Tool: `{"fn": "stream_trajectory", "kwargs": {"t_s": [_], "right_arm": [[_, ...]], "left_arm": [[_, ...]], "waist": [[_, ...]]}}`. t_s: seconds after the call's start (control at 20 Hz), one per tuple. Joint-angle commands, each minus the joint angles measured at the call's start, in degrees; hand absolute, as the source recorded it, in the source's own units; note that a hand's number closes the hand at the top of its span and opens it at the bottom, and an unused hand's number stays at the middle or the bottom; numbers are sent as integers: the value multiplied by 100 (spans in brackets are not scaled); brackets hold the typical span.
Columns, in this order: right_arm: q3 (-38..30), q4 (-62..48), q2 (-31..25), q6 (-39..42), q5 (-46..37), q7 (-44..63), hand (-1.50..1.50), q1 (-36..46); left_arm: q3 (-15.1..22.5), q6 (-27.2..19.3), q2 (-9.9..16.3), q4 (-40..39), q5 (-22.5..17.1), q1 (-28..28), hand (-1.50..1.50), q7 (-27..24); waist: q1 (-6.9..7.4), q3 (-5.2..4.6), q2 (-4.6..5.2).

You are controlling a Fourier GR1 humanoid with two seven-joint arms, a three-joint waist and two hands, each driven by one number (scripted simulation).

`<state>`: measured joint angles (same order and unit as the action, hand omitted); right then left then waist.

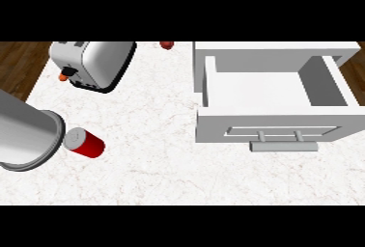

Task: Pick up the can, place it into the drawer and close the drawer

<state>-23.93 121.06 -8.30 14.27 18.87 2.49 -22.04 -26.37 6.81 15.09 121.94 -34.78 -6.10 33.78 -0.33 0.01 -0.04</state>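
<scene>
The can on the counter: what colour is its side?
Red, with a grey lid; the can shows in the head view.

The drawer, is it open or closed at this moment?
Open. The drawer is pulled out toward the view's lower edge, its bare white inside shows from above, and nothing lies in it. The can is on the counter.

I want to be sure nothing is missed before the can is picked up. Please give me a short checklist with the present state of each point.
1. Can in view on the counter: ok.
2. Can free of any hand: ok.
3. Drawer open: ok.
4. Space inside the drawer: ok, nothing shows in it.
5. Room around the can: not ok, the metal pot stands right beside it.
6. Hands in view: not ok, neither shows.
</scene>
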Motion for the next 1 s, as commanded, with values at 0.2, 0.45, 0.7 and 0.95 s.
{"fn": "stream_trajectory", "kwargs": {"t_s": [0.2, 0.45, 0.7, 0.95], "right_arm": [[-345, 253, 181, 468, 282, 24, -150, -439], [-475, 333, 221, 416, 259, 345, -150, -123], [-496, 836, 456, 603, 336, 574, -150, -450], [-1009, -59, -8, 902, 573, 369, -150, -16]], "left_arm": [[498, 327, -598, -1024, 750, 52, -150, -900], [582, 14, -422, -1491, 934, 643, -150, -748], [900, -123, -738, -1779, 1540, 594, -150, -1251], [887, 139, -686, -3196, 1990, 1010, -150, -2295]], "waist": [[-13, -3, 1], [7, -2, 2], [-6, -2, 0], [-20, -3, 11]]}}
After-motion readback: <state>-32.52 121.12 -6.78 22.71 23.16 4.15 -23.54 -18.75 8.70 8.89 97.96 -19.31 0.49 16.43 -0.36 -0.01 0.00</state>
